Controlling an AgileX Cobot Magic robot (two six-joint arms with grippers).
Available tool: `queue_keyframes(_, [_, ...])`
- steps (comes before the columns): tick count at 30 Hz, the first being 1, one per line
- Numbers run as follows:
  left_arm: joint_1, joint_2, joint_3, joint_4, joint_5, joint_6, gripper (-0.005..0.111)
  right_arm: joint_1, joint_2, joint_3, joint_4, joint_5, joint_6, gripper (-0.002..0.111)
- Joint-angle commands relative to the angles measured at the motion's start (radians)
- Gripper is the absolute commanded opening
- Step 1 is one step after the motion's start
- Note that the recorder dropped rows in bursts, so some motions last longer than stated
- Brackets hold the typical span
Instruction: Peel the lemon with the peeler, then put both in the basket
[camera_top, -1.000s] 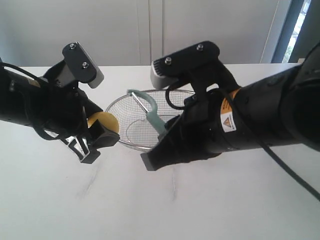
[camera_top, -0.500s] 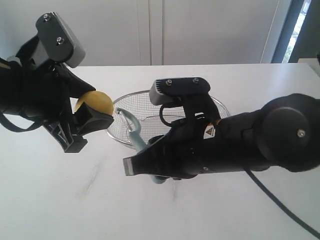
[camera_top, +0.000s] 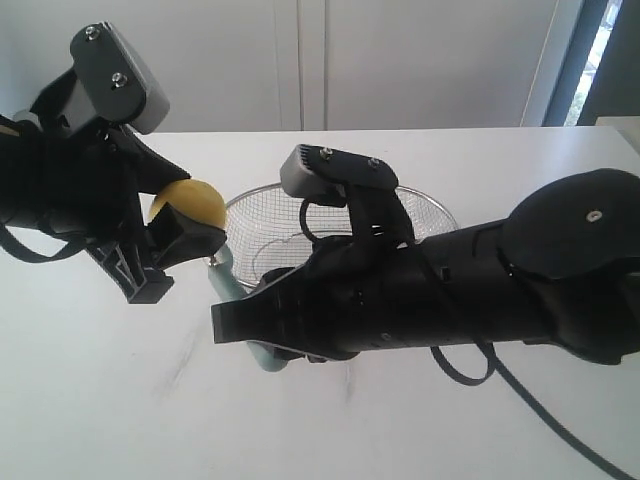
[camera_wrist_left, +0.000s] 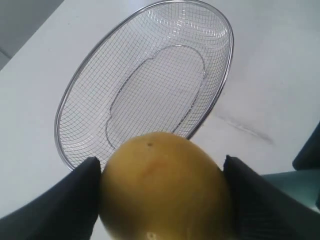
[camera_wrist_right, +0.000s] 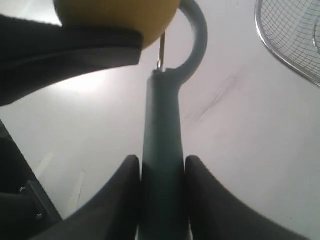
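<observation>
My left gripper (camera_top: 172, 232) is shut on the yellow lemon (camera_top: 187, 203), held above the table left of the basket (camera_top: 420, 208). The left wrist view shows the lemon (camera_wrist_left: 162, 187) squeezed between both black fingers (camera_wrist_left: 60, 200), with the wire basket (camera_wrist_left: 70, 92) behind it. My right gripper (camera_wrist_right: 161, 170) is shut on the teal peeler handle (camera_wrist_right: 161, 130). The peeler's curved head (camera_wrist_right: 197, 37) and blade touch the lemon (camera_wrist_right: 117, 12) from below. In the exterior view the peeler (camera_top: 226, 276) reaches up to the lemon's right side. No sticker shows.
The white table (camera_top: 120, 400) spreads around the basket, which holds nothing. The bulky right arm (camera_top: 450, 290) lies across the basket's front. A white wall and a window edge (camera_top: 590, 50) stand behind the table.
The right arm has swung further left and carried the peeler from over the basket up against the lemon. The left gripper, raised with the lemon a second ago, has since held still.
</observation>
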Motion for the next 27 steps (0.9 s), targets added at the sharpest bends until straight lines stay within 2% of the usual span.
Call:
queue_keyframes(1, [0.002,-0.011,0.000,-0.015,0.004,0.003,0.000,-0.004,0.000,0.002,0.014,-0.051,-0.024,0.000])
queue_keyframes(18, [0.002,-0.011,0.000,-0.015,0.010,0.008,0.000,-0.023,-0.007,0.004,0.005,-0.138,-0.030,0.000])
queue_keyframes(27, [0.002,-0.011,0.000,-0.013,0.012,0.007,0.000,-0.085,-0.187,0.004,-0.046,-0.095,-0.036,0.000])
